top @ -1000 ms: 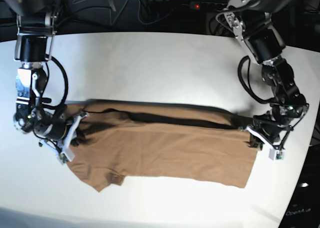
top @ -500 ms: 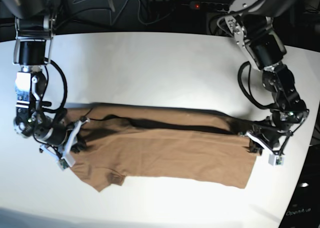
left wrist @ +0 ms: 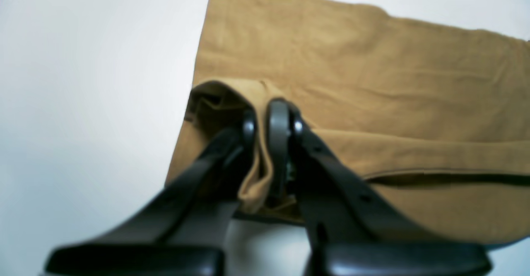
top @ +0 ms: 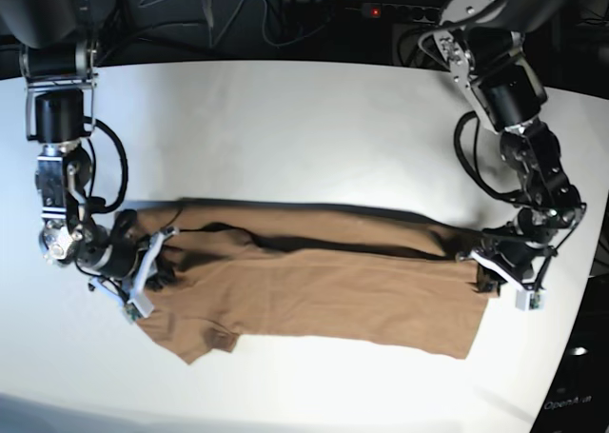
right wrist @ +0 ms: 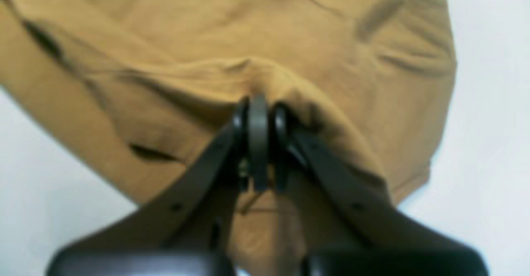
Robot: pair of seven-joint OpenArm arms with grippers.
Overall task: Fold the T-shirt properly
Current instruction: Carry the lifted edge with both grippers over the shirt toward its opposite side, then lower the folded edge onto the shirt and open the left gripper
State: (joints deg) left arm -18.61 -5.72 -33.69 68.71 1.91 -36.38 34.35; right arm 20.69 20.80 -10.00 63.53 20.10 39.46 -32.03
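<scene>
White counter [top: 285, 119] under bright light carries the tan T-shirt [top: 314, 285], spread lengthwise nearer the front edge. Left pincer [left wrist: 265, 118] and right pincer [right wrist: 258, 116] each pinch a raised fold at opposite ends, likely to carry that edge over evenly.

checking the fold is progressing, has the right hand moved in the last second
Yes. In the base view the right hand, shut on the T-shirt, has shifted toward the table's near edge and slightly toward the centre.

Matt tan cotton-like T-shirt [top: 314, 285] cloth (softly creased) on smooth white table [top: 285, 128].
</scene>
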